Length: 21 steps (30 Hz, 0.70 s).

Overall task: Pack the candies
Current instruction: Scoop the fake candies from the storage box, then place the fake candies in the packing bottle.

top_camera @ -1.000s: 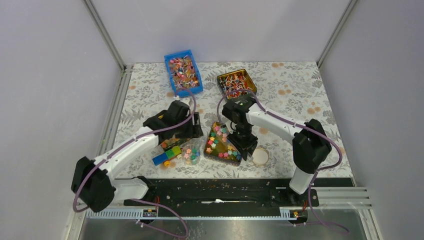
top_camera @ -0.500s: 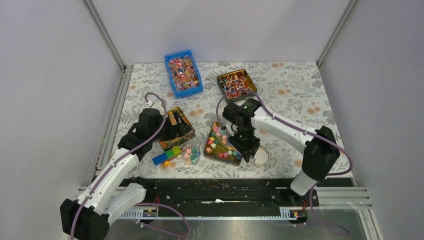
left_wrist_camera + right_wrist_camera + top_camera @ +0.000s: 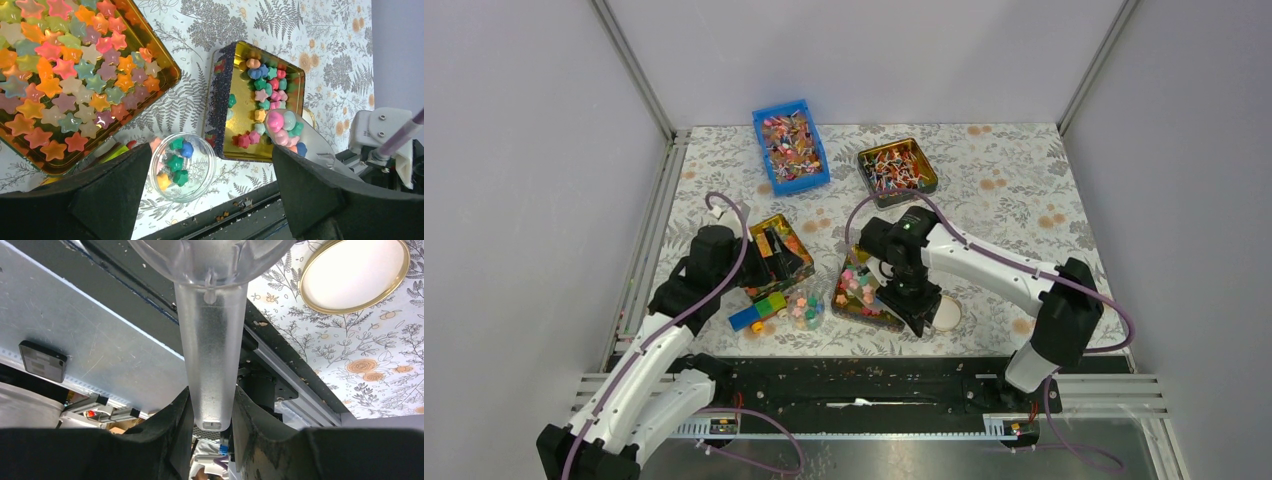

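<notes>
A: Where were the candies [image 3: 265, 80] at that moment?

B: Most lay in the tin [image 3: 220, 100], at 3 o'clock of the jar [image 3: 182, 165] in the top view. A heap sat in the scoop [image 3: 305, 142], and a few were in the jar already.

A: How did our right gripper [image 3: 211, 415] hold the scoop?

B: It was closed partway, with the end of the handle pinched between both fingers. We think this grip left the bowl free to dig and to tip. The scoop hung over the tin's corner at about 5 o'clock. In our judgement, a candy that fell from there would land back in the tin.

A: And our left gripper [image 3: 210, 150]?

B: Its jaws stood wide apart and held nothing. It hovered above the gummy tin, and the jar showed between the fingers in the wrist view. We judged that we had opened it to steady the jar for the pour. As far as we could tell, it touched nothing.

A: Why was the lid [image 3: 355, 272] so far away?

B: It lay flat on the table [image 3: 1024, 200], at 3 o'clock of the tin, apart from the jar. So the jar's mouth was open for pouring.

A: And the gummy tin [image 3: 172, 75]?

B: It stood at 11 o'clock of the jar. We judged it was not ours to pack.
</notes>
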### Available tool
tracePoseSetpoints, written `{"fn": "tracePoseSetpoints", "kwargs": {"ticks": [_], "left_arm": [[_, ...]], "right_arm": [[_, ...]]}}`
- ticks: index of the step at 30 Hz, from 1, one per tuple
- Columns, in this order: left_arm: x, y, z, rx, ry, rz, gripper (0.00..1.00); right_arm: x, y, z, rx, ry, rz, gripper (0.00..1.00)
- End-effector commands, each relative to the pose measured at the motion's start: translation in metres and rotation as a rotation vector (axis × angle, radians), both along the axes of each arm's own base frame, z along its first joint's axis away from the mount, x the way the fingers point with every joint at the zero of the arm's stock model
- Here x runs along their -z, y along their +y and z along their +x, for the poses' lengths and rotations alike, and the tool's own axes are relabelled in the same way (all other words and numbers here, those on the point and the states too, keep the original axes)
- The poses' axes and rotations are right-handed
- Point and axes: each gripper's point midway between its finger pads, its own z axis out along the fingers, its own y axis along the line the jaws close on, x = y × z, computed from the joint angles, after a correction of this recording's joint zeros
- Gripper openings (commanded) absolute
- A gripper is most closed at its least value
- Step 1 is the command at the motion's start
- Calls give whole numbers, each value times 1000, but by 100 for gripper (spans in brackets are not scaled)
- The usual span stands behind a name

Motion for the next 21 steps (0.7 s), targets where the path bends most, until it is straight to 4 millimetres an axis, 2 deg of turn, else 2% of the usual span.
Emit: {"fn": "tracePoseSetpoints", "kwargs": {"ticks": [1,12,21], "left_arm": [[0,5,-1,-4,-14,18,94],[-2,11,-7,-18,-6,38,94],[6,13,-9,-10,13,68,94]], "right_arm": [[-24,9,-9,-50,-12,61,0],[-29,33,-34,-137,108,121,0],[-27,55,-39,-151,188,144,0]]}}
